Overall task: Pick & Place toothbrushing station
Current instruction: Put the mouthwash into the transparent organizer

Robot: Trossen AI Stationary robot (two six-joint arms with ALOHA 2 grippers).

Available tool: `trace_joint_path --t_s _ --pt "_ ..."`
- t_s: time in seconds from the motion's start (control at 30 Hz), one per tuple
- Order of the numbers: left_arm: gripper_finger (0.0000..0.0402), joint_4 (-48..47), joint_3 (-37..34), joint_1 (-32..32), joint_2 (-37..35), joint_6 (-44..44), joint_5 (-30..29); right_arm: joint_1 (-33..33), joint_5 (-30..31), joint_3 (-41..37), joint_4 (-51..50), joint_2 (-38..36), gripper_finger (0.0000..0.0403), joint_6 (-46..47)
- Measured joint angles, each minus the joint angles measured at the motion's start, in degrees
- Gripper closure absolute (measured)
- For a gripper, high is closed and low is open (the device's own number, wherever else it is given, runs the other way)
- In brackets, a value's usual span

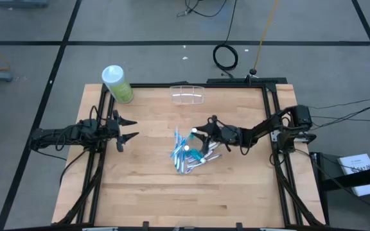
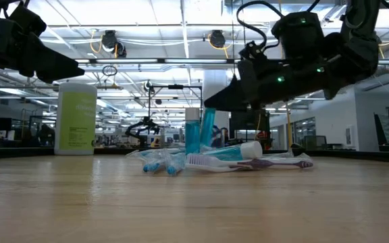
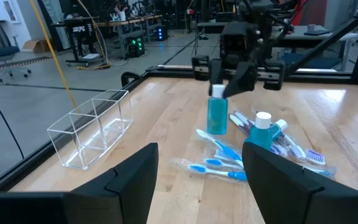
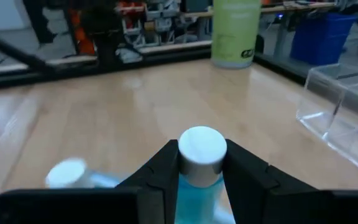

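Note:
A heap of blue, white and purple toothbrushes and small tubes [image 1: 188, 157] lies mid-table, also in the low view [image 2: 215, 162] and the left wrist view [image 3: 247, 149]. My right gripper [image 1: 198, 133] reaches in from the right and is shut on a small blue tube with a white cap [image 3: 217, 115] at the heap's far side. Another blue tube [image 3: 263, 130] stands upright in the heap. The clear plastic box [image 1: 188, 94] rests on its base at the far edge. My left gripper [image 1: 128, 128] hovers open at the left, with nothing between its fingers. My right gripper pinches the blue tube's white cap [image 4: 202, 149] between its two fingers, one on each side. The fingers come about level from the table's right side. The tube hangs upright below them [image 3: 217, 121]; its lower end looks just clear of the table.
A light-green bottle with a white cap [image 1: 117, 83] stands at the far left corner. A black frame [image 1: 270, 115] runs round the table's edges. Bare wood [image 1: 172, 192] lies between the heap and the near edge.

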Motion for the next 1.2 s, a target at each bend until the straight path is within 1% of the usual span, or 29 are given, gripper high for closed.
trace_joint_path --t_s 0.17,0.27,0.43,0.6,0.7,0.83,0.93,1.0,1.2 --pt "0.0160 -0.01 -0.01 0.00 0.00 0.01 -0.02 -4.22 -7.72 6.43 -6.63 0.00 0.0311 -0.11" --pt "0.0160 -0.01 0.01 0.00 0.00 -0.01 0.00 -6.19 -7.97 10.77 -12.00 0.00 0.0311 -2.41" --pt "0.0160 -0.01 0.01 0.02 -0.01 0.01 0.01 -9.91 -8.06 17.92 -17.31 0.00 0.0311 -7.49" --pt "0.0160 -0.01 0.01 0.00 0.00 -0.01 0.01 -15.27 -12.01 25.61 -25.53 0.00 0.0311 -8.73" --pt "0.0160 -0.01 0.01 0.02 0.00 -0.01 -0.02 -18.57 -12.48 29.12 -28.92 -0.02 0.0311 -9.19" --pt "0.0160 0.01 0.01 0.00 0.00 0.01 -0.01 -23.00 -12.72 31.24 -29.58 -0.02 0.0311 -9.01" --pt "0.0160 0.00 0.01 0.02 0.00 -0.01 0.00 -26.30 -15.44 31.80 -29.52 -0.02 0.0311 -7.22" --pt "0.0160 -0.01 0.01 0.00 0.00 -0.01 0.01 -28.11 -16.04 31.82 -29.64 -0.02 0.0311 -5.98" --pt "0.0160 -0.01 -0.01 0.02 -0.01 -0.01 0.01 -30.52 -16.97 31.85 -31.53 -0.02 0.0311 -4.86"
